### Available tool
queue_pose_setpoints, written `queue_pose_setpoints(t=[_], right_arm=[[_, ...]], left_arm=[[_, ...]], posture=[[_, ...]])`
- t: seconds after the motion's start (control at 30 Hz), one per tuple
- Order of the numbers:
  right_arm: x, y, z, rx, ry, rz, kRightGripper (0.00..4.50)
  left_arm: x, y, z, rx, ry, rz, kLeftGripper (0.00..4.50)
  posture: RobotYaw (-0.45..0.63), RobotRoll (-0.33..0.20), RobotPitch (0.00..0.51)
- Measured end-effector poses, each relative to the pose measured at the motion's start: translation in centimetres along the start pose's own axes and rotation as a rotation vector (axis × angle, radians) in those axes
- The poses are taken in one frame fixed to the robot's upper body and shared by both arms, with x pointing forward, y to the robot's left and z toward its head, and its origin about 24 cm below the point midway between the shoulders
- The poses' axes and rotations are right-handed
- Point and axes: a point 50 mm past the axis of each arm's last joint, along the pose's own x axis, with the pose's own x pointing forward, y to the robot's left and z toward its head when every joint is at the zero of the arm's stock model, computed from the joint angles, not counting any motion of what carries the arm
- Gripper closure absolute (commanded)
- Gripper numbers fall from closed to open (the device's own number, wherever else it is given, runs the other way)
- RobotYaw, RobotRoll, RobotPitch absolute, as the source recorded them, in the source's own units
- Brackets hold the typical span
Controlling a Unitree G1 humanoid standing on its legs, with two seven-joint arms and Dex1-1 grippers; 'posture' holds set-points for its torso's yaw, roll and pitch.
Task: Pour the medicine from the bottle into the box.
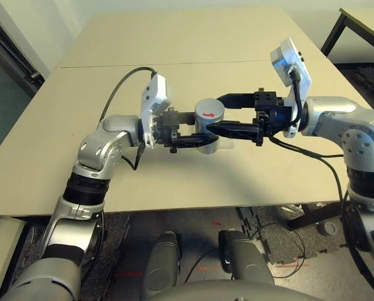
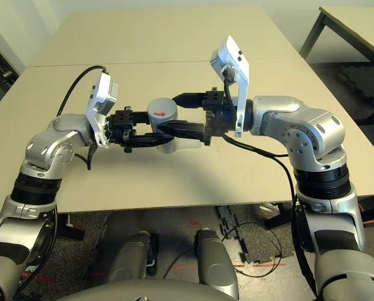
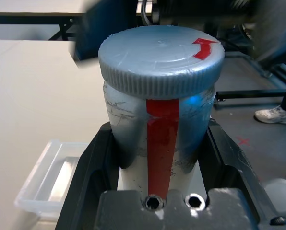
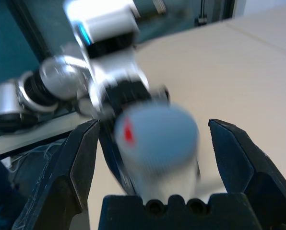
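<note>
we count two tables: ours, under the work, and another at one o'clock, twelve being straight ahead. we have two grippers. the left one comes from nine o'clock and pinches the bottle by its sides; the right one comes from three o'clock, spread wide around the cap, gripping nothing. we see one tray, clear plastic, on the table at about three o'clock from the bottle. we count one bottle, upright in the left grip ahead of us, and one cap, on its top. we can make out no pill, so we leave that uncounted.

we judge the bottle light and stiff, its smooth sides a bit slippery, so we want the left hold firm on the body. the cap's ribbed edge should give good purchase; we'd take it there, from opposite sides. the tray looks light and thin, easily nudged.
</note>
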Motion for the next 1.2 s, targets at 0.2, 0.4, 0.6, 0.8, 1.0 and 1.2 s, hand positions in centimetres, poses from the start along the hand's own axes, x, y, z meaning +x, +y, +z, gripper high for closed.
queue_pose_setpoints(t=[0.2,0.4,0.6,0.8,1.0,1.2], right_arm=[[1.1,0.1,0.0,-0.04,0.02,-0.004,0.0],[1.5,-0.5,-0.8,-0.084,0.083,-0.033,0.0],[1.2,-1.1,-1.0,-0.102,0.099,-0.075,0.0],[0.9,-1.2,-1.1,-0.097,0.1,-0.084,0.0],[-0.1,-1.3,-1.6,-0.067,0.107,-0.105,0.0],[-0.7,-1.2,-1.6,-0.051,0.104,-0.116,0.0]], left_arm=[[0.6,0.2,-0.5,-0.002,0.006,-0.017,2.04],[1.2,0.1,-0.2,0.013,-0.009,-0.036,2.04],[1.2,0.1,-0.2,0.014,-0.011,-0.038,2.04],[1.0,0.2,-0.2,0.013,-0.003,-0.031,2.04],[0.3,0.3,-0.6,0.0,0.014,0.008,2.04],[-0.7,0.4,-0.8,-0.007,0.017,0.051,2.04]], posture=[[-0.06,0.0,0.094],[-0.06,0.0,0.091],[-0.05,0.0,0.09],[-0.05,0.0,0.093],[-0.04,0.0,0.097],[-0.03,0.0,0.096]])
